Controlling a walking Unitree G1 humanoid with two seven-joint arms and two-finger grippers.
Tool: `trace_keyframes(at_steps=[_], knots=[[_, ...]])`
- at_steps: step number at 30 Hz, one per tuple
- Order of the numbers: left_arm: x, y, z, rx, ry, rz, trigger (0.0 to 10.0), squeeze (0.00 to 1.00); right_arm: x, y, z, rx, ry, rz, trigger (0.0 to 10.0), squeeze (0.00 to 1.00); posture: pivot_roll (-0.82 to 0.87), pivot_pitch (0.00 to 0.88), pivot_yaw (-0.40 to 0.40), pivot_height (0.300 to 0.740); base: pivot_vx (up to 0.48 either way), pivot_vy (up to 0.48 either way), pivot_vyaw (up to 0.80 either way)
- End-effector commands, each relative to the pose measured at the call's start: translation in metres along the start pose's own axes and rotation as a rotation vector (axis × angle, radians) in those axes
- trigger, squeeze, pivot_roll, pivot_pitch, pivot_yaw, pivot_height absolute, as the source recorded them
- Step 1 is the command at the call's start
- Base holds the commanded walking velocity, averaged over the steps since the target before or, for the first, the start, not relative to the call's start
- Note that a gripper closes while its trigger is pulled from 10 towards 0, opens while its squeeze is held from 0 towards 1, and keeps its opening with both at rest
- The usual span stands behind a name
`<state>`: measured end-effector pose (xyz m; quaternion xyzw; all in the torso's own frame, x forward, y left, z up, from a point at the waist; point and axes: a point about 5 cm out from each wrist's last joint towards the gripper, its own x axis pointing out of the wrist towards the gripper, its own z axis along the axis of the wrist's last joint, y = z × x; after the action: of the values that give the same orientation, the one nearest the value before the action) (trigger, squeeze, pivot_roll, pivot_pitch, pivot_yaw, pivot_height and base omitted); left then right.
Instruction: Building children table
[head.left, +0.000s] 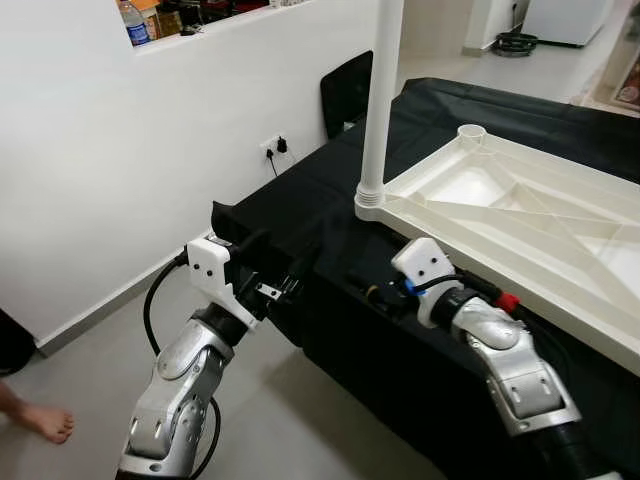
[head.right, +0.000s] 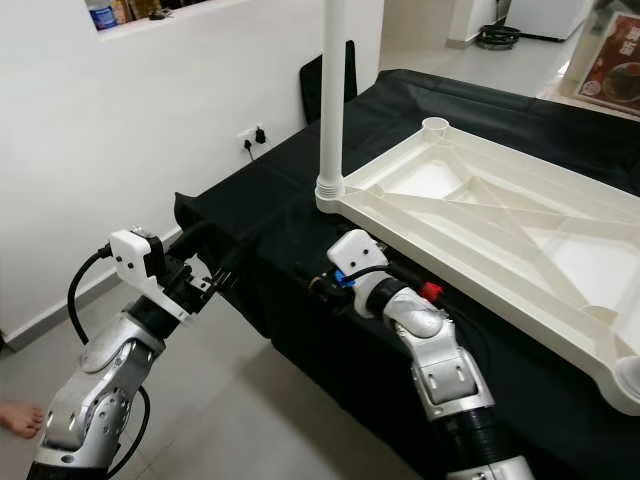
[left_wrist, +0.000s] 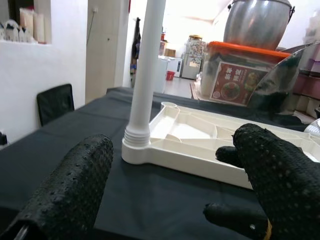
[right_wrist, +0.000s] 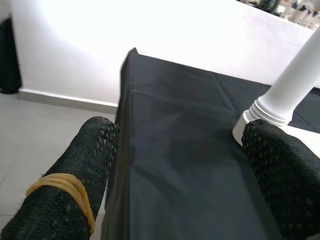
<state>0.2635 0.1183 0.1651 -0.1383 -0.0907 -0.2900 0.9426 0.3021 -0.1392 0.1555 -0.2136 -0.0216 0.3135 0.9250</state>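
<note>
Even daylight is filling both head views, and they are staying sharp, with lines bowing slightly toward the edges. The black cloth (head.left: 330, 200) is swallowing detail, while the white tabletop (head.left: 560, 220) is reflecting brightly. In the left wrist view, a far doorway is blowing out to white glare, and the near fingers (left_wrist: 70, 190) are blurring. In the right wrist view, the white wall (right_wrist: 150, 40) is overexposing, and a faint shadow is lying on the cloth.

One white tabletop (head.left: 540, 210), one white leg (head.left: 380, 100) standing in it, two grippers, one bare foot (head.left: 40, 420)
</note>
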Motion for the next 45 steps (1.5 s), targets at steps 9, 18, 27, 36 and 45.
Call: trace_keyframes(at_steps=[9,18,27,36,45], knots=[[-0.001,-0.004,0.001,-0.018,-0.001,-0.009,10.0,0.0,-0.029,0.047,0.014,0.276,-0.077,0.519,10.0,0.0,-0.08,0.066,0.005,0.74,0.0,-0.466,0.0],[-0.007,0.005,0.002,-0.008,0.021,0.021,10.0,0.0,-0.04,0.026,0.001,0.259,-0.008,0.473,10.0,0.0,-0.07,0.078,0.008,0.74,0.0,-0.455,0.0],[-0.008,0.012,-0.007,-0.031,0.096,0.118,10.0,0.0,-0.046,0.025,0.0,0.288,0.017,0.459,10.0,0.0,-0.07,0.092,0.014,0.74,0.0,-0.117,0.0],[-0.014,0.02,-0.01,-0.03,0.159,0.169,10.0,0.0,-0.052,0.028,-0.003,0.318,0.044,0.483,10.0,0.0,-0.07,0.101,0.017,0.74,0.0,0.0,0.0],[-0.013,0.016,-0.011,-0.017,0.171,0.152,10.0,0.0,-0.055,0.028,-0.006,0.324,0.056,0.476,10.0,0.0,-0.07,0.1,0.025,0.74,0.0,0.0,0.0]])
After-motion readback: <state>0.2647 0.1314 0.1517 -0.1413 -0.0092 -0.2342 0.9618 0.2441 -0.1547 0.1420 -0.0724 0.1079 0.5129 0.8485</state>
